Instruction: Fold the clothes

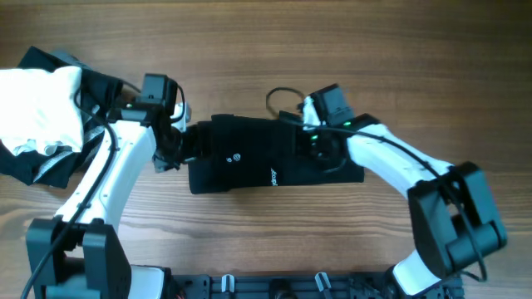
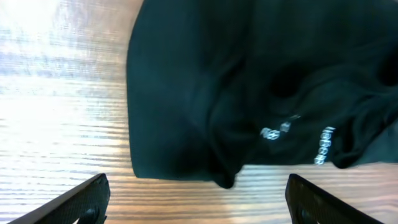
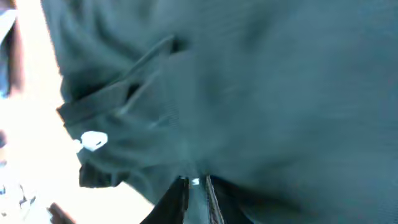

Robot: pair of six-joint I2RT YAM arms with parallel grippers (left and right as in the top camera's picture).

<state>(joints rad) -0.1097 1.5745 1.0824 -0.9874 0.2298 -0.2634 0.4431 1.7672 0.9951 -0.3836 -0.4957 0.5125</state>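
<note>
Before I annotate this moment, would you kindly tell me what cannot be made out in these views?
1. White lettering on the black garment: too small overhead, blurred in the left wrist view.
2. Right gripper: blurred in its wrist view; overhead, its own camera covers it, so open or shut is unclear.
3. Pile of white and black clothes: cut off by the overhead left edge.

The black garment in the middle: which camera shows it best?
Overhead: nearly the whole black garment shows. The left wrist view shows only one end with the lettering; the right wrist view is a blurred fabric close-up.
</note>
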